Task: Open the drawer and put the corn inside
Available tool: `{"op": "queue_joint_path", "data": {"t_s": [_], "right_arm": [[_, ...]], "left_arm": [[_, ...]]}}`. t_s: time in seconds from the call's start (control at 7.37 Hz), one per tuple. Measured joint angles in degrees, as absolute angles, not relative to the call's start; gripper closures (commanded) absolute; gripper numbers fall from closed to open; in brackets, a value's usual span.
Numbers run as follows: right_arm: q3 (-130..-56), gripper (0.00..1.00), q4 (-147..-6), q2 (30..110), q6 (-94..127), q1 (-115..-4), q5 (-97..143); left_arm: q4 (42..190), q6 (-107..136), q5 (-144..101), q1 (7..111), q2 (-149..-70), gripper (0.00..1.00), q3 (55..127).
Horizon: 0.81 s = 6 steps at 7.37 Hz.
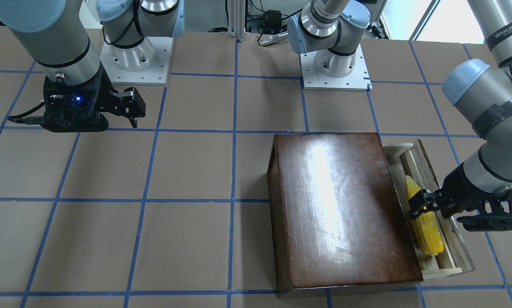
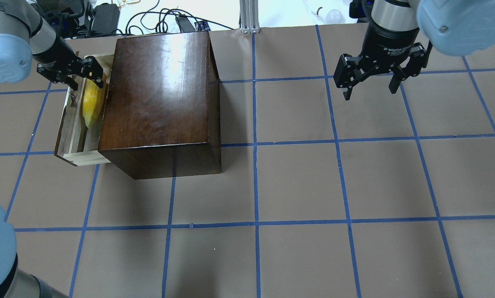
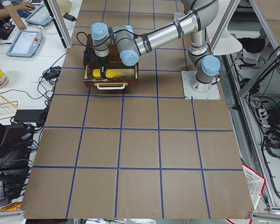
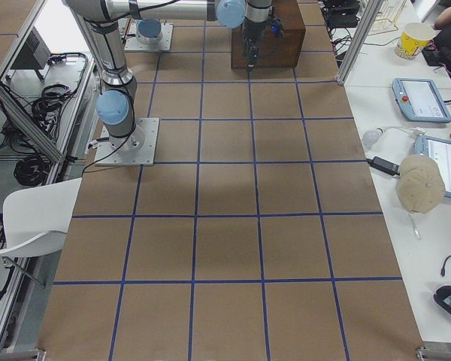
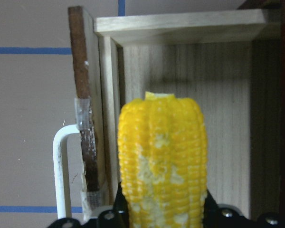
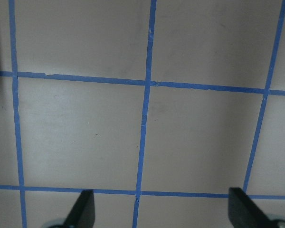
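Note:
The drawer point(image 1: 442, 270) of pale wood stands pulled out of the dark-brown box point(image 1: 341, 205) on my left side; it also shows in the overhead view point(image 2: 71, 142). The yellow corn point(image 1: 425, 229) lies lengthwise inside the drawer. My left gripper point(image 1: 423, 205) reaches into the drawer and is opening over the corn; in the overhead view point(image 2: 86, 78) its fingers straddle the corn point(image 2: 92, 105). The left wrist view shows the corn point(image 5: 161, 156) over the drawer floor, beside the dark front panel point(image 5: 83, 95). My right gripper point(image 2: 369, 93) hangs open and empty above bare table.
A white handle point(image 5: 61, 175) sticks out from the drawer's front panel. The box point(image 2: 160, 91) stands at the far left of the table in the overhead view. Cables and clutter lie beyond the far edge. The right wrist view shows only taped brown table point(image 6: 147, 128).

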State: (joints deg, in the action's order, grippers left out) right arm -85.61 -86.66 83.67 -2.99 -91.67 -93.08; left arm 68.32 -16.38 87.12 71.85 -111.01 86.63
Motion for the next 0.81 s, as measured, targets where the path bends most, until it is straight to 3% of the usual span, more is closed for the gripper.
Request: {"op": "queue_joint_path", "data": {"t_s": [0.41,0.81], "right_arm": [[-85.61,0.0,-86.66,83.67,-2.99,-91.67,-93.08],[-85.61,0.0,-86.66,83.69,-2.99,-91.67,-93.04]], "left_arm": [[69.74,-16.68,87.28,71.87,-109.49,0.0,85.48],[80.57,-16.11,87.64,73.98,-106.0,0.0,79.83]]}}
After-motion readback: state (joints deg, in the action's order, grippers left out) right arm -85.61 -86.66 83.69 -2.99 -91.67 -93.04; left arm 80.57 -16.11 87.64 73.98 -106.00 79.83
